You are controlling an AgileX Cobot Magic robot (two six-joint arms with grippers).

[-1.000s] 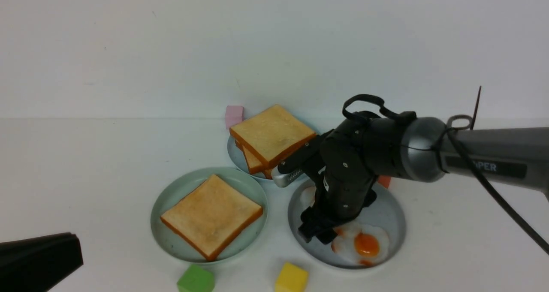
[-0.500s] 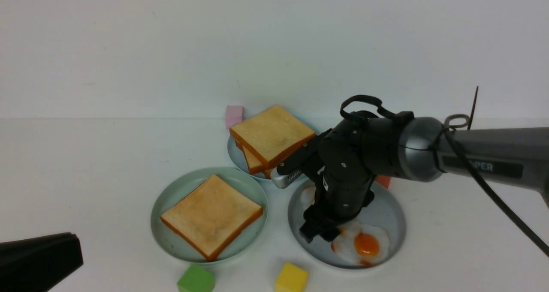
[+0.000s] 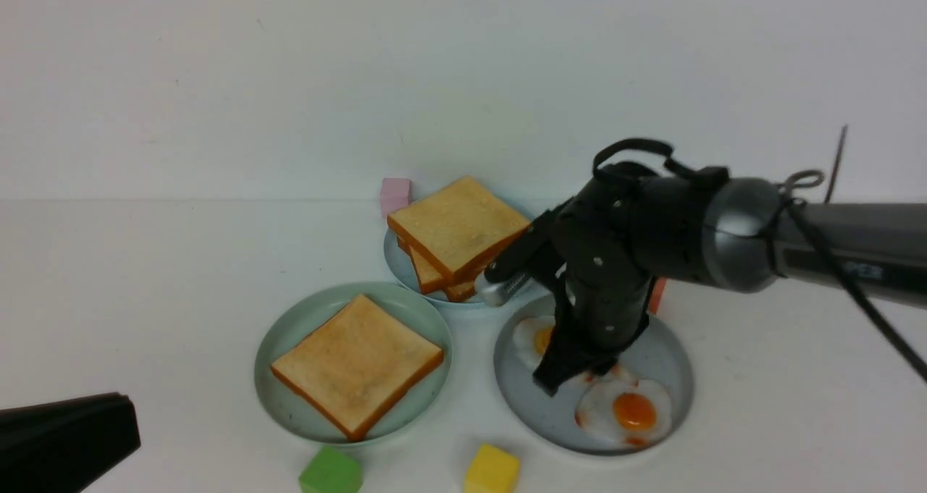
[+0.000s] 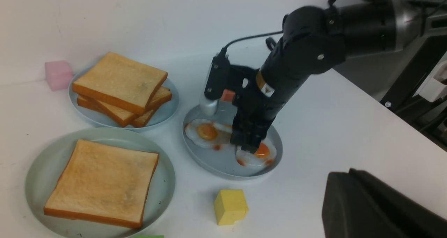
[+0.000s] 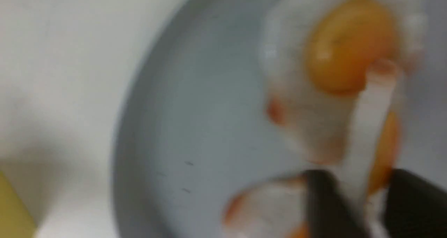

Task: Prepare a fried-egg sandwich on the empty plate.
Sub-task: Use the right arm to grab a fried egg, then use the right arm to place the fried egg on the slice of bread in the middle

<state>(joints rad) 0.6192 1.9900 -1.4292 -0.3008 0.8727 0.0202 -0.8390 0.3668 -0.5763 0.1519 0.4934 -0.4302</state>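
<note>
Where the right arm bends down over the round grey-blue plate [image 3: 670, 355], the black right gripper [image 3: 554, 381] points steeply downward, its tips at the left edge of the nearer flat white fried egg with an orange yolk [image 3: 626, 410]. From the right wrist, through heavy blur, the two black fingers [image 5: 324, 210] stand close together with a thin white strip upright between them. The strip looks like the raised white of a third egg, so the fingers are pinched on the egg and not spread. A second fried egg of the same kind [image 3: 532, 337] lies flat farther back on the same plate, partly hidden behind the gripper.

To the left, the round pale mint-green plate with a low rim [image 3: 290, 326] carries one square golden toast slice with an orange-brown crust [image 3: 357, 366], lying flat. Behind it, more toast slices are stacked [image 3: 460, 232] on a smaller light-blue plate [image 3: 395, 261].

The black left gripper [image 3: 69, 435] sits low at the near left, well apart from all the plates; its fingers are closed.

A green cube [image 3: 331, 471] and a yellow cube [image 3: 492, 470] stand on the white table near the front, and a pink cube [image 3: 395, 192] stands at the back.
</note>
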